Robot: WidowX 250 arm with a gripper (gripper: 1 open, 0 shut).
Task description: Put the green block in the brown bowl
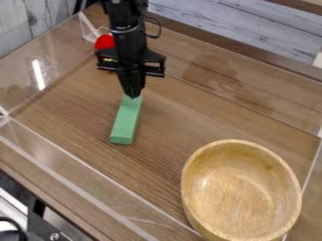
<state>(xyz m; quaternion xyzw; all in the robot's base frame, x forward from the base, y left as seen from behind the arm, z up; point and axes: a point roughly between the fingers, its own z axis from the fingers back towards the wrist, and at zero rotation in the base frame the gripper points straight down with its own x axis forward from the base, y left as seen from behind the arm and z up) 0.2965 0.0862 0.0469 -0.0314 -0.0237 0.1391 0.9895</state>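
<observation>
Your surroundings, listed: 1 brown wood-grain table (239, 104), its surface glossy with soft reflections. Clear plastic walls (38, 66) stand along its left and near edges. Beyond the far edge, a whitewashed plank backdrop (251, 21). Light is even, diffuse.

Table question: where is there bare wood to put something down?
Bare table lies between the green block and the brown bowl, and behind the bowl. It is crowded where the gripper stands at the block's far end.

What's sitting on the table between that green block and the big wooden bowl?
Nothing: in the camera view, only bare wood-grain tabletop lies between the green block and the brown bowl.
</observation>
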